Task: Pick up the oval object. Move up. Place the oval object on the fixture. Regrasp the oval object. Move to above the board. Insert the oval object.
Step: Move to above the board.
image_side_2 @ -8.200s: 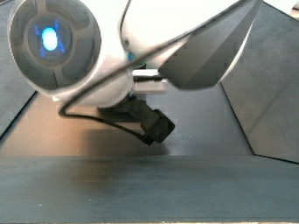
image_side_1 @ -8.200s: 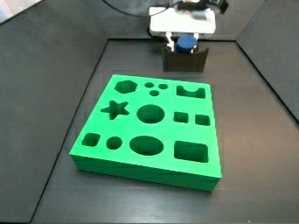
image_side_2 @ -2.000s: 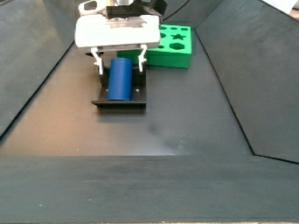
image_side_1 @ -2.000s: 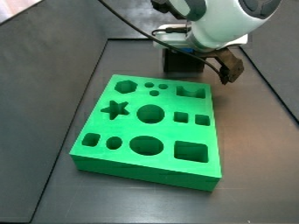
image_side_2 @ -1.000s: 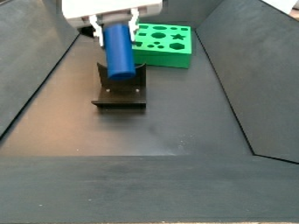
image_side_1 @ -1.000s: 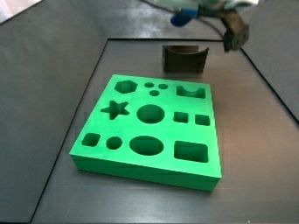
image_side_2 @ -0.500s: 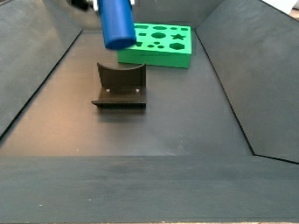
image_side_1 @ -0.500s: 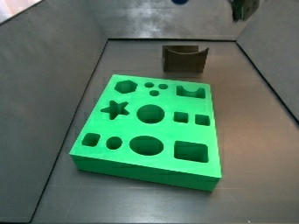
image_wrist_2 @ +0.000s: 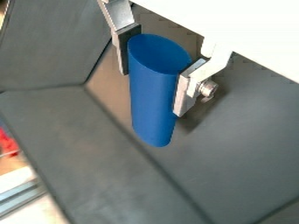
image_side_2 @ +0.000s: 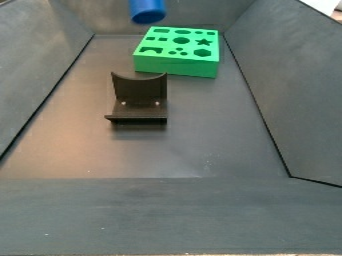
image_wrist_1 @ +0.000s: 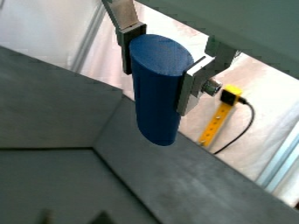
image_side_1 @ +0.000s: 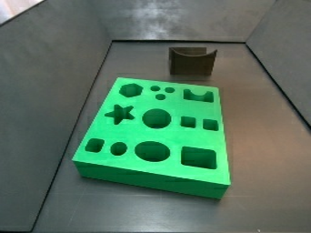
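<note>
Blue oval object (image_wrist_1: pixel 156 87) gripped and lifted high, fixture (image_side_2: pixel 138 98) empty, board (image_side_1: pixel 155 134) still unfilled

Both wrist views show the pincer (image_wrist_2: pixel 158 54) clamped on the oval object, one silver finger (image_wrist_2: pixel 193 73) flat on each side; in a side view only the block's lower end (image_side_2: pixel 144 10) shows at the frame's top, far above the floor. Judging by this, the regrasp looks done; what remains is carrying over the board, lining up with the oval cut-out (image_side_1: pixel 151 151), and inserting
</note>
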